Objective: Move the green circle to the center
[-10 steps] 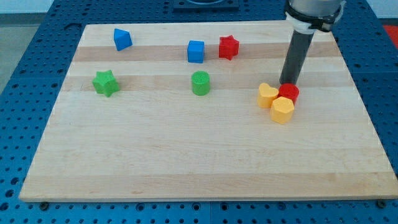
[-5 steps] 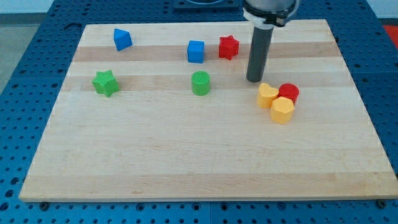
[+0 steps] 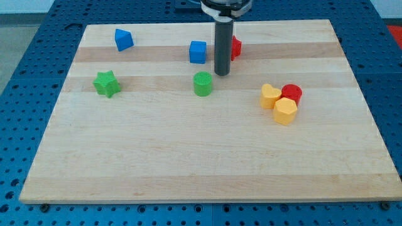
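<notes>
The green circle (image 3: 202, 83) — likely light, stiff, free-sliding — wants pushing from its top-edge side, near where my clawless tip (image 3: 222, 74) rests.

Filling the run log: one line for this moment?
my tip: up-right of green circle, apart | red star: partly behind rod | circle: not yet centered

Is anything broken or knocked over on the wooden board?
No, nothing stands out. Every block sits flat on the board. My tip is just above and right of the green circle in the view, partly hiding the red star.
</notes>
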Action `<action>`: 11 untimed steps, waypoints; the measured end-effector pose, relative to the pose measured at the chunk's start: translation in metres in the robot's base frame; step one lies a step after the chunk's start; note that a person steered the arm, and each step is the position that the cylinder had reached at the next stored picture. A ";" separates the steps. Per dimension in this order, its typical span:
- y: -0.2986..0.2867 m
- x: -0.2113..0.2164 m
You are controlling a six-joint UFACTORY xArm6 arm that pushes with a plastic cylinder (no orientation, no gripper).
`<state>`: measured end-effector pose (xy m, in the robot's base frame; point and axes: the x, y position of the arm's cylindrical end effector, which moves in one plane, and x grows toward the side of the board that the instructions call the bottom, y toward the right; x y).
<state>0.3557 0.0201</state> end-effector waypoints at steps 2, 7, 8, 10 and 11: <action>-0.040 0.000; -0.054 0.007; -0.054 0.009; -0.053 0.012; -0.049 0.015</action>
<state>0.3709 -0.0291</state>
